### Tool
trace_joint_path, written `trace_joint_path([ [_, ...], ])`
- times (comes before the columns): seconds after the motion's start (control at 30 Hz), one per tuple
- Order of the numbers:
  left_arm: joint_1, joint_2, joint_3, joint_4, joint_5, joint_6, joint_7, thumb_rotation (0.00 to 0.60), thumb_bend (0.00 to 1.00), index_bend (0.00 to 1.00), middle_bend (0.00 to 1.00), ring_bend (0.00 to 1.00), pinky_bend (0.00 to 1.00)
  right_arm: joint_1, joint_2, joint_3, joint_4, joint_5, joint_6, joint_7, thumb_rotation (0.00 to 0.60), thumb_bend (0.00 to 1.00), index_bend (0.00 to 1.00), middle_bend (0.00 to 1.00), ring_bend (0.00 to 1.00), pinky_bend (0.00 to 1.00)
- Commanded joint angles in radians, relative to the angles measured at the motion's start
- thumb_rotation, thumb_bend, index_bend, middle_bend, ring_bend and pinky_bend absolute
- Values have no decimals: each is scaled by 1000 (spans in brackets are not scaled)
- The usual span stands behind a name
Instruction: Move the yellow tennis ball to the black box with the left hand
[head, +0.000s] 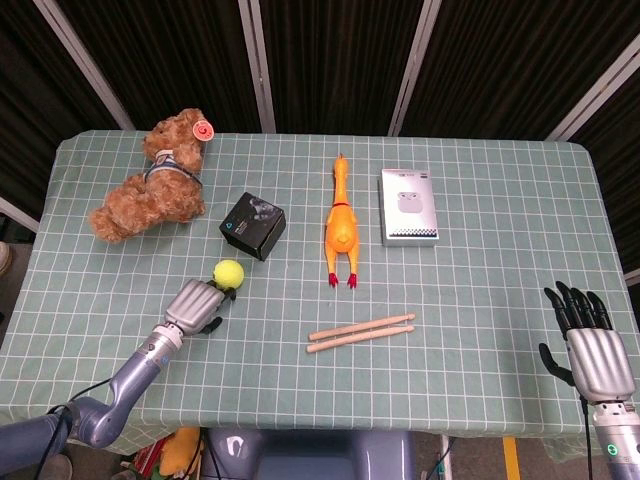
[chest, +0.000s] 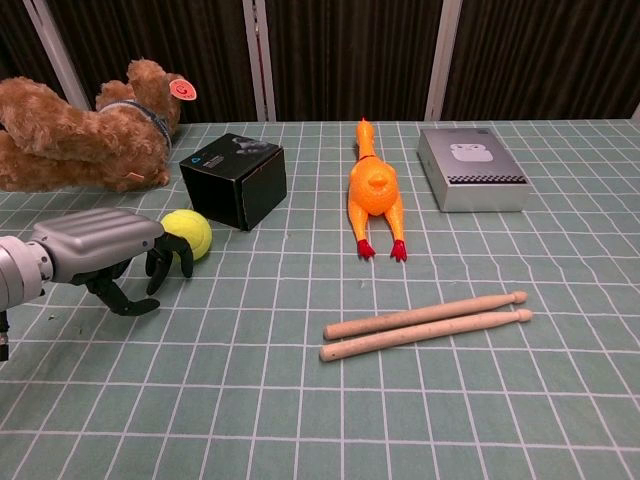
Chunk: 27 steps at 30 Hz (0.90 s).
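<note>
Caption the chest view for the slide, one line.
Left hand with fingertips at the yellow tennis ball, just short of the black cardboard box on the green checked tablecloth.

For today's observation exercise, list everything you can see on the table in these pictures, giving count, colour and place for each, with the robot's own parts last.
tablecloth: one, pale green with white grid, covers the table
plush dog: one, brown, far left
black box: one, black, right of the dog
tennis ball: one, yellow, just in front of the black box
rubber chicken: one, orange, centre
earbuds box: one, white and grey, right of the chicken
drumsticks: two, pale wood, side by side near the front
left hand: one, silver with black fingers, touching the ball
right hand: one, silver with black fingers, front right, holding nothing
</note>
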Motion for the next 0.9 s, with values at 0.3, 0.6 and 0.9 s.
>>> trace_joint_path([
  [0.3,-64,-48,-30,80,-32,-30,-25,600,329,315,496,375,488,-1,-3,2,0,10,-2,-13,600,438,0,0,0,0],
  [0.6,-103,-76,-45,120,-37,-33,-54,600,328,314,485,368,473,2,1,5,4,20,-11,-15,600,439,0,0,0,0],
  [0.9,-125,-116,-54,163,-48,-4,-25,600,321,266,322,212,331,3,9,7,14,28,-18,4,600,438,0,0,0,0],
])
